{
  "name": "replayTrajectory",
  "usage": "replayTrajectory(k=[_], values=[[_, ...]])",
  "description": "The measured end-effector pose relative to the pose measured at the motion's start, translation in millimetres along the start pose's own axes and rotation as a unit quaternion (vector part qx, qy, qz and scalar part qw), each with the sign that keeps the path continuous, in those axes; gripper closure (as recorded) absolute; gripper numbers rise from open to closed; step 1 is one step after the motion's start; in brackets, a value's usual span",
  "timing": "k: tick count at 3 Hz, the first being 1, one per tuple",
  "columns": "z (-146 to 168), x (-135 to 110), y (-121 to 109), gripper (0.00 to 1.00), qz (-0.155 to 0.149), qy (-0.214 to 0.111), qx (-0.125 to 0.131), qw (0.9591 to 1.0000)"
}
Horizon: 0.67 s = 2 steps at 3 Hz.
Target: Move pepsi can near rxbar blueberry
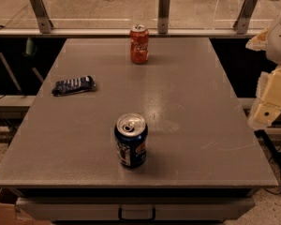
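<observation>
Claw hangs beyond the right edge of the bench, well apart from everything; it is wide open. Pepsi can stands upright front-centre, clear all round, so I judge approach unobstructed. Rxbar blueberry lies flat at left, well apart from it.

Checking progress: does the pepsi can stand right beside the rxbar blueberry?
No: the pepsi can stands front-centre on the table, well apart from the rxbar blueberry at the left; the gripper is beyond the right edge.

Claw right of table; pepsi can upright.
</observation>
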<state>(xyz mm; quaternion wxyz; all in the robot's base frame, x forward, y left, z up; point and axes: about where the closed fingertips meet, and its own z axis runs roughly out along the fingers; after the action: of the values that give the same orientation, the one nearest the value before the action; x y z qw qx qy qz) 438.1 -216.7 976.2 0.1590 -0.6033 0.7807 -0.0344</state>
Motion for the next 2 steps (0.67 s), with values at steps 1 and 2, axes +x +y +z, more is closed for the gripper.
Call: replayTrajectory(k=[1,2], values=[[0,0,0,0.00,0.000,0.000,0.000,1.0000],[14,-15,2,0.00,-0.003,-0.035,-0.015,0.9993]])
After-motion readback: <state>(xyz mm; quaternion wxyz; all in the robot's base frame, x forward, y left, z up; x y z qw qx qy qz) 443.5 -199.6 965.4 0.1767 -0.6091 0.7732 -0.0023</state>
